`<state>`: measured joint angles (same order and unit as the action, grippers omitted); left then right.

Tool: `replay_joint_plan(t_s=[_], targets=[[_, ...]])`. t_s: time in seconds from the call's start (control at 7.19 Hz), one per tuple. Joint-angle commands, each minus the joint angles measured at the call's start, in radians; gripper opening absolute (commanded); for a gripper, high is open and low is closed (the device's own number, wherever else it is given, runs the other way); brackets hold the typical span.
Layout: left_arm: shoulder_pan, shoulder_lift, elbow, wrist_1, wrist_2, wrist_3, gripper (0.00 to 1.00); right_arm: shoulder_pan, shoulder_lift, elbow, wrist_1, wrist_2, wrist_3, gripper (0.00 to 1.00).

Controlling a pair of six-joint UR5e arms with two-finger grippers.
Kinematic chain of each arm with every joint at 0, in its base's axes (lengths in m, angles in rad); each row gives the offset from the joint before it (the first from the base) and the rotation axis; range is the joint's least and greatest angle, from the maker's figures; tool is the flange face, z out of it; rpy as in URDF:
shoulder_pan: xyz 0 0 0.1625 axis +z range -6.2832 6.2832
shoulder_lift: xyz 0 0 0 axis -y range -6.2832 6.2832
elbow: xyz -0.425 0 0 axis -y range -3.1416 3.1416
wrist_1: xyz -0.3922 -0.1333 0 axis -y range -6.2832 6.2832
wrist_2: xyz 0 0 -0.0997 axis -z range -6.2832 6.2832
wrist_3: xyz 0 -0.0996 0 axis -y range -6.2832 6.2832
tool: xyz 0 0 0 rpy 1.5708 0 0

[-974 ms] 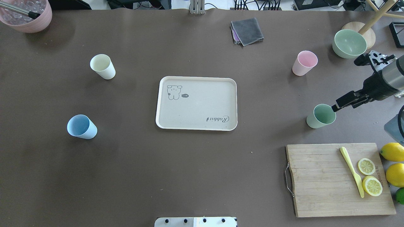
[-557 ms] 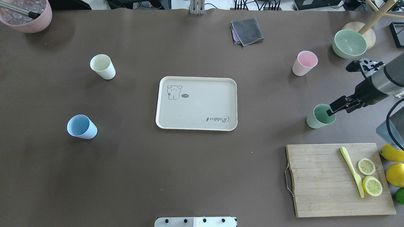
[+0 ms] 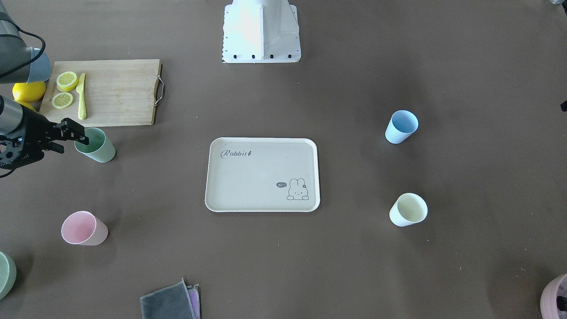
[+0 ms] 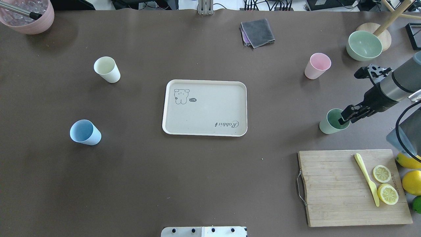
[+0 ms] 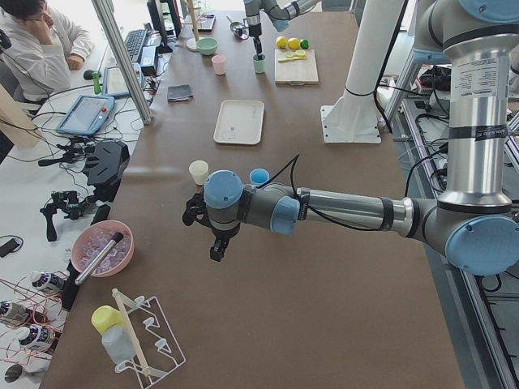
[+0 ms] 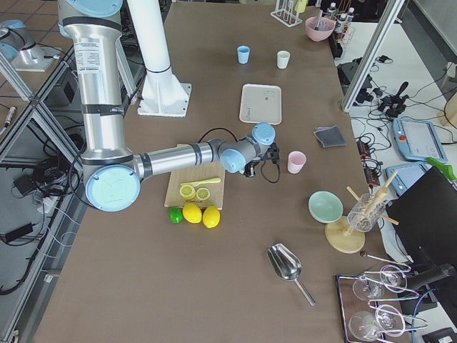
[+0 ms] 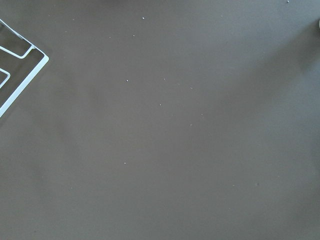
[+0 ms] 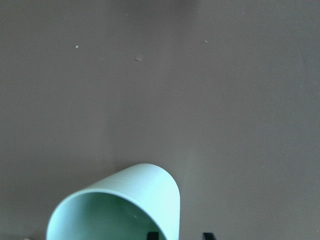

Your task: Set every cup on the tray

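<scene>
The beige Rabbit tray (image 4: pixel 210 108) (image 3: pixel 261 177) lies at the table's middle and holds nothing. All cups stand on the table. The sage green cup (image 4: pixel 331 125) (image 3: pixel 99 149) (image 8: pixel 145 195) is to its right. The pink cup (image 4: pixel 316 65) (image 3: pixel 83 228) is at the far right. The cream-yellow cup (image 4: pixel 107 69) (image 3: pixel 408 210) and the light blue cup (image 4: pixel 85 132) (image 3: pixel 401 126) stand on the left. My right gripper (image 4: pixel 342 120) (image 3: pixel 79 138) is open at the green cup's rim, one finger inside and one outside. My left gripper (image 5: pixel 215 243) shows only in the exterior left view, over bare table; I cannot tell its state.
A wooden cutting board (image 4: pixel 335 191) with lemon slices and a yellow knife lies near right, with whole lemons (image 4: pixel 411 181) beside it. A green bowl (image 4: pixel 364 45) stands far right behind the right arm. A grey cloth (image 4: pixel 257 33) and a pink pot (image 4: pixel 28 19) are at the far edge.
My right gripper has moved left and down onto the green cup's rim. The cups and the tray have not moved.
</scene>
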<state>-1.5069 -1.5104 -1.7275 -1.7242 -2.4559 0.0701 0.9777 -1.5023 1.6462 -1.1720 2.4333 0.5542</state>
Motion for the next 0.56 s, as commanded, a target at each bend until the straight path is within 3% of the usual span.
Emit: replay_joint_plan(t_s=[0.0, 0.28, 0.42], targets=[[0.048, -0.046, -0.029, -0.008, 0.008, -0.199, 0.97, -0.002, 0.028, 0.042, 0.000, 0.000, 0.059, 0.00], [0.217, -0.045, -0.119, -0.115, 0.125, -0.523, 0.97, -0.013, 0.132, 0.086, -0.003, -0.007, 0.296, 0.00], [0.322, -0.051, -0.157, -0.138, 0.197, -0.682, 0.97, -0.089, 0.219, 0.086, -0.003, -0.061, 0.446, 0.00]])
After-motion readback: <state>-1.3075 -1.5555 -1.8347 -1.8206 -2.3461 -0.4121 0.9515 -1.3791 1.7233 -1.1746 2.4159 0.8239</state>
